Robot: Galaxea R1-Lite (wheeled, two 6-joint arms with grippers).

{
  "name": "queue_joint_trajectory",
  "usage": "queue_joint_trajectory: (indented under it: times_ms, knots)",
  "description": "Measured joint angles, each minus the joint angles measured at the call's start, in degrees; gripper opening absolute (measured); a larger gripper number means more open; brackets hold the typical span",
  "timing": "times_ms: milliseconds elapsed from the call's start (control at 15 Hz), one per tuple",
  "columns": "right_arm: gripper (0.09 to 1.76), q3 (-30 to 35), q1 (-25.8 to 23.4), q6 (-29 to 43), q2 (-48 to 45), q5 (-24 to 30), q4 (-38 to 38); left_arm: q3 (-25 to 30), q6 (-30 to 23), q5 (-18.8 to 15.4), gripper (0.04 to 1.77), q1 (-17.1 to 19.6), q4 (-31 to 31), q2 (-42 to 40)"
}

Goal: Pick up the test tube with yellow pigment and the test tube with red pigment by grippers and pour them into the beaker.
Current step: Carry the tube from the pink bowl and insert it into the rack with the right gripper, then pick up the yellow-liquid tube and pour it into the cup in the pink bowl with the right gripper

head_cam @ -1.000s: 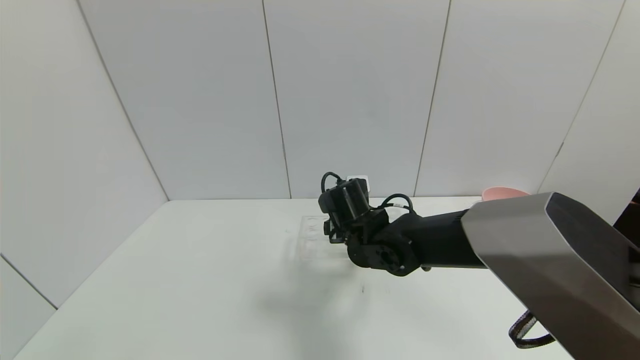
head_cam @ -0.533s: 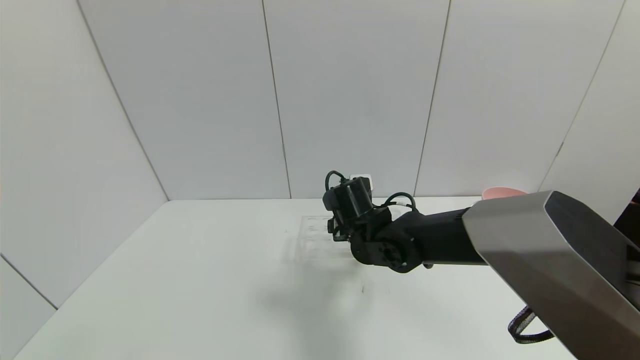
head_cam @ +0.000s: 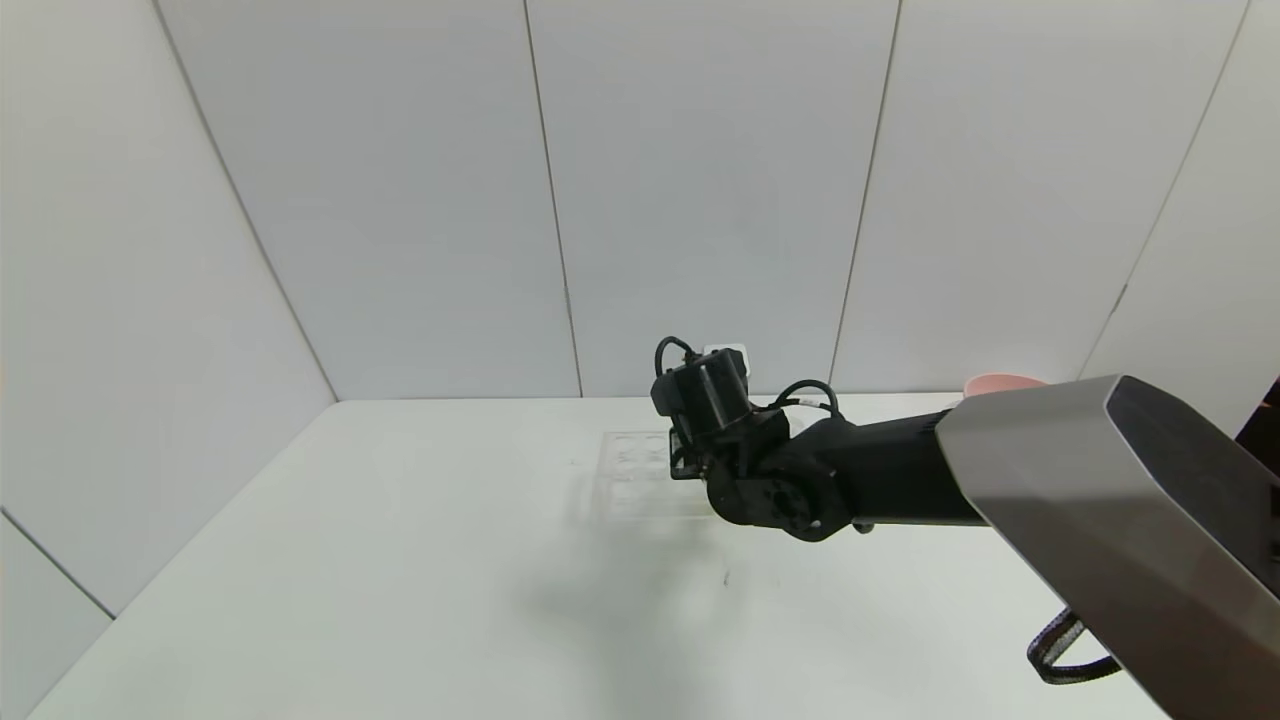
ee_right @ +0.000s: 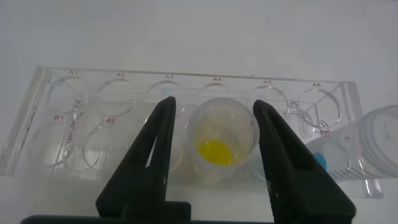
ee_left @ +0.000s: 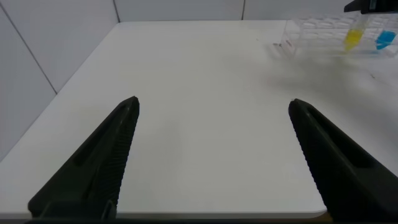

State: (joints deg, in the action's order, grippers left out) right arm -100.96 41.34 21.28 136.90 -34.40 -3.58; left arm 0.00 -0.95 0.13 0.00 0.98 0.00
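Note:
In the right wrist view the test tube with yellow pigment stands upright in a clear many-holed rack. My right gripper is open just above it, one finger on each side of its rim, not touching it. In the head view the right gripper hangs over the rack at mid-table. My left gripper is open and empty, well above the table's near left part. From there the yellow tube shows far off in the rack. The red tube and the beaker are out of view.
A tube with blue liquid stands in the rack beside the yellow one and also shows in the left wrist view. A pink bowl sits at the far right behind my right arm. White walls close in the table at the back and left.
My right arm has barely moved over the rack, but its gripper has begun to close. Nothing has been taken hold of.

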Motion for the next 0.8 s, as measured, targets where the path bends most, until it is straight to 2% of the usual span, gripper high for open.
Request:
queue_joint_trajectory:
  times_ms: [133,200,800]
  knots:
    - [0.70,0.2,0.1,0.0,-0.1,0.0,0.0,0.0,0.0,0.0,1.72,0.0,0.0,0.0]
    - [0.52,0.4,0.1,0.0,-0.2,-0.1,0.0,0.0,0.0,0.0,1.72,0.0,0.0,0.0]
    - [0.52,1.6,0.2,0.0,-0.7,-0.2,-0.1,0.0,0.0,0.0,1.72,0.0,0.0,0.0]
